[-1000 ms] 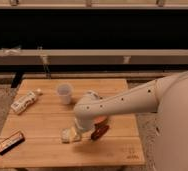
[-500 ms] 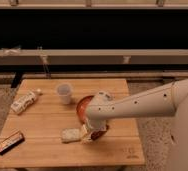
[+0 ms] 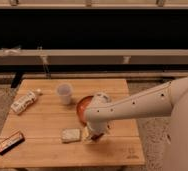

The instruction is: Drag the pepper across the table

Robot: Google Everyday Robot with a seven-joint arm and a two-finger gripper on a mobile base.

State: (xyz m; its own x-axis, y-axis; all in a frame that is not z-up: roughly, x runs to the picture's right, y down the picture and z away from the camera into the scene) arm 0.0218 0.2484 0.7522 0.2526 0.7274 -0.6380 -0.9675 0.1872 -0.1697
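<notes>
The pepper [image 3: 100, 135] shows as a small dark red patch on the light wooden table [image 3: 42, 150], just under the end of my arm and right of the pale spongy block. Most of it is hidden by the arm. My gripper [image 3: 94, 134] points down at the table's front middle, right over the pepper and close beside the block. My white arm reaches in from the right edge.
A pale grey-white spongy block [image 3: 71, 135] lies left of the gripper. An orange bowl [image 3: 83, 107] stands just behind it. A white cup [image 3: 64, 93] and a lying bottle [image 3: 25, 101] are at the back left. A flat dark rectangle with orange trim [image 3: 10, 142] lies front left.
My arm's end has shifted a little right. The orange bowl, covered a second ago, now shows behind it. The block has stayed put.
</notes>
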